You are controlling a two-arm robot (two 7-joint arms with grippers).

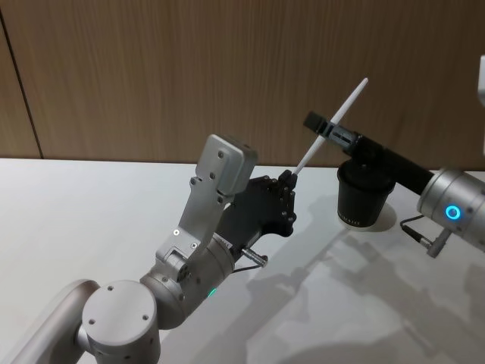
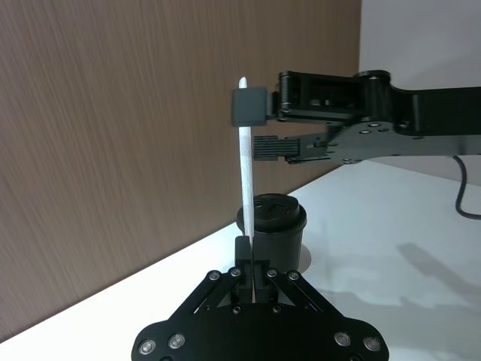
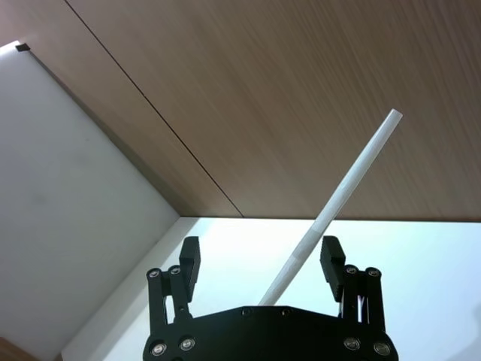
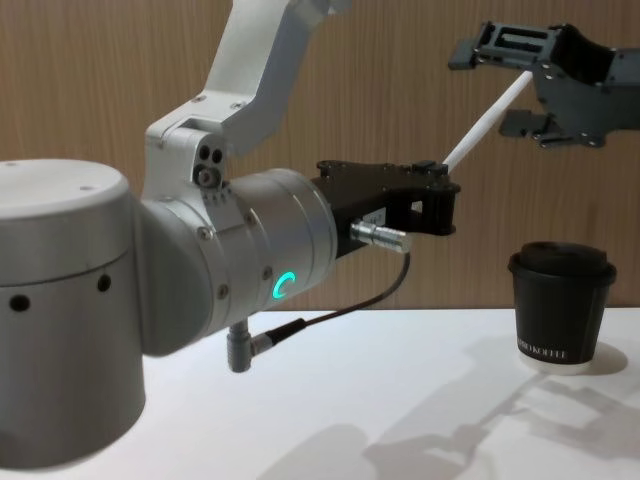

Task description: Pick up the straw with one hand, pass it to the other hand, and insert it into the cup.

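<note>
Left arm, head view: the silver left arm (image 1: 182, 280) lies closest and reaches forward. The left gripper (image 1: 286, 184) has its fingers pinched on the bottom end of the straw (image 1: 348, 102), which slants up and away from them.
Right gripper, head view: the right gripper (image 1: 327, 126) meets the straw's upper half, well above the left fingers. The cup (image 1: 364, 199) stands on the bench (image 1: 91, 205) beneath the right fingers.
Left wrist view: the left gripper (image 2: 250, 259) is closed on the straw (image 2: 246, 188), which rises straight out of its fingers. The cup (image 2: 272, 226) sits just beyond them. Higher up, the right gripper (image 2: 254, 126) brackets the shaft, one pad near the tip and the other just beside the straw.
Right wrist view: the right gripper (image 3: 260, 250) has its fingers spread wide. The straw (image 3: 338, 194) passes between them, nearer one finger and seemingly touching neither.
Chest view: the left gripper (image 4: 440, 205) clamps the straw (image 4: 487, 121) at its foot. The right gripper (image 4: 505, 88) is open around the top, and the lidded cup (image 4: 558, 305) stands below.
Why held so: the low grip probably leaves the upper length free for the right fingers to take.
Step in hand: the handover, I judge. The right fingers have yet to close, so the left grip alone carries the straw.
</note>
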